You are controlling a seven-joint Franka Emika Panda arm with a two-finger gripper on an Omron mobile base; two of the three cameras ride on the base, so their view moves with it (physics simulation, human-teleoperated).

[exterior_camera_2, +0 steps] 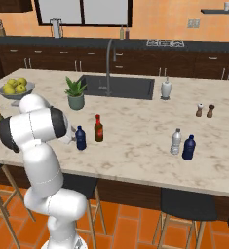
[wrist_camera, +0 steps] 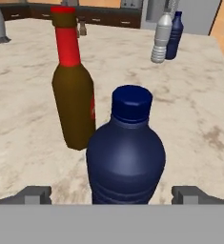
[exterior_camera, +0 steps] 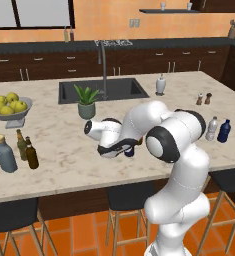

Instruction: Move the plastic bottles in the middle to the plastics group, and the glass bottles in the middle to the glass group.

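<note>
Counts on island counter (exterior_camera_2: pixel 135 141):
- Brown bottles: 2. One red-capped (exterior_camera_2: pixel 99 128), one plain (exterior_camera: pixel 31 154).
- Dark blue bottles: 2. One mid-counter (exterior_camera_2: pixel 80 138), one beside the clear bottle (exterior_camera_2: pixel 188 148).
- Clear white-capped bottle (exterior_camera_2: pixel 176 142): 1.
- Olive-green bottle (exterior_camera: pixel 21 144): 1.
- Grey-blue corked bottle (exterior_camera: pixel 5 154): 1.
- Shakers (exterior_camera_2: pixel 204 110): 2.
- Potted plant (exterior_camera_2: pixel 75 93): 1.
- Bowl of lemons (exterior_camera: pixel 10 108): 1.
- White dispenser (exterior_camera_2: pixel 165 88): 1.

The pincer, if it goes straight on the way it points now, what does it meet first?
Most likely the navy bottle, standing centred between the open pincer fingers; the red-capped brown bottle stands behind it, to one side.
</note>
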